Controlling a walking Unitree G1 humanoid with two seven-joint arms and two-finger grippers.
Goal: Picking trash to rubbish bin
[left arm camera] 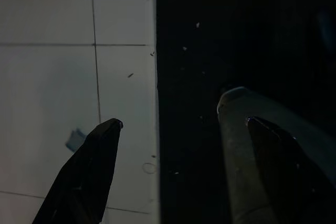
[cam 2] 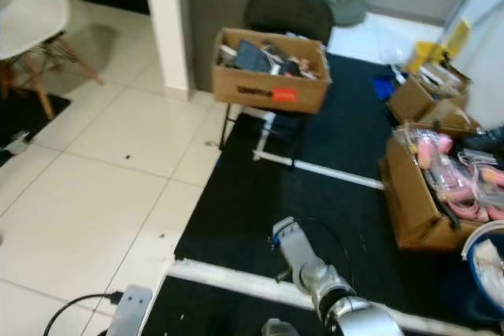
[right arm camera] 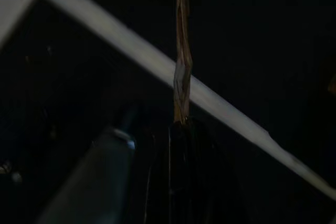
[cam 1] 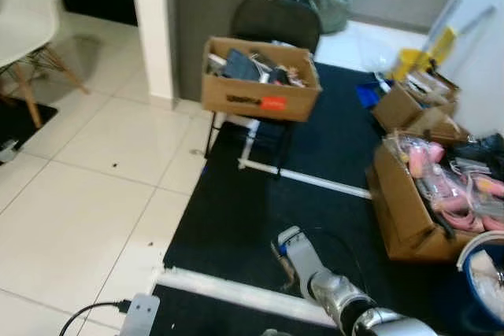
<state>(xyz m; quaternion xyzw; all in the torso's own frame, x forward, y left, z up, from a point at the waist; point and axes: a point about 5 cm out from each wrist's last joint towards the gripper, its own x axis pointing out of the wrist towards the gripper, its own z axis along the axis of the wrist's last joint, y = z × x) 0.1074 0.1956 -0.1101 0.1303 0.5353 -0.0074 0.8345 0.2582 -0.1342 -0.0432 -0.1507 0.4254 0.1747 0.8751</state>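
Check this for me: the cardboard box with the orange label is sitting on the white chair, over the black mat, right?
Not quite. The cardboard box with the orange label sits on a black chair, not the white chair, which stands off to the robot's left on the pale tiles. The rest holds: the box is over the black mat. The left eye view shows it.
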